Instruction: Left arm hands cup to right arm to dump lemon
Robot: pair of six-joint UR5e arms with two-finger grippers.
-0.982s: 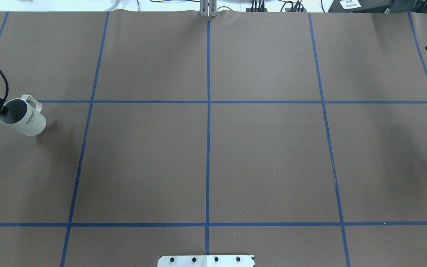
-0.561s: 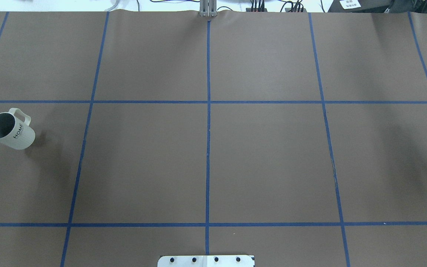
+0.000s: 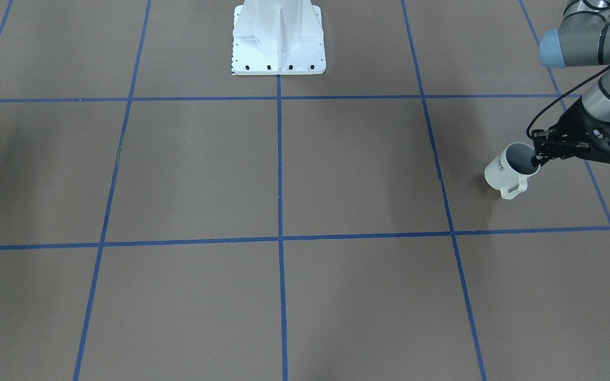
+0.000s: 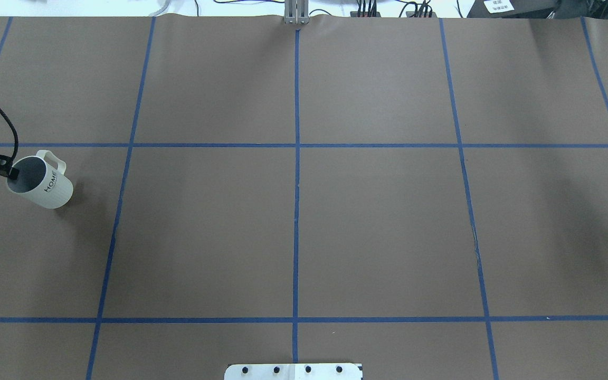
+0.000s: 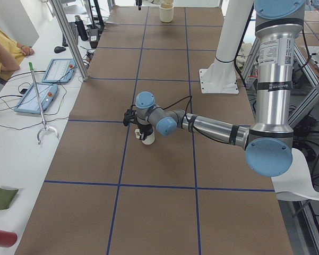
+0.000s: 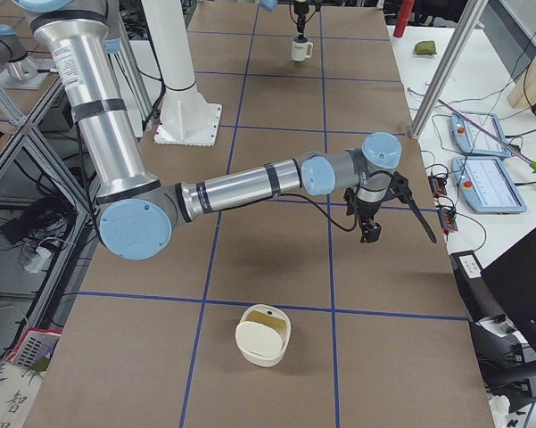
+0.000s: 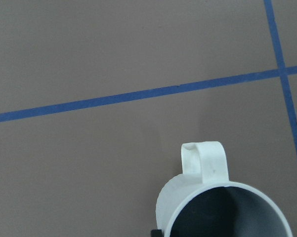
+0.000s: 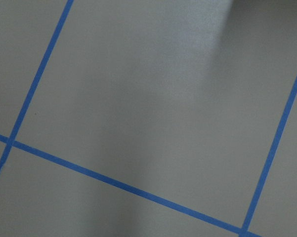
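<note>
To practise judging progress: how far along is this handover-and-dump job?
Done: left fingers grip the cup by its rim. In hand: cup held far to the robot's left. Left: handover, since the right arm is far off, then dumping; no lemon visible.

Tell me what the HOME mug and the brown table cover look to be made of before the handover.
The mug: probably glazed ceramic, judging by the thick rim, smooth white outside, smooth grey inside and chunky squared handle; hard plastic cannot be ruled out. The table cover: matte brown paper or thin card, going by its dull surface and faint wrinkles, with blue tape lines on top.
</note>
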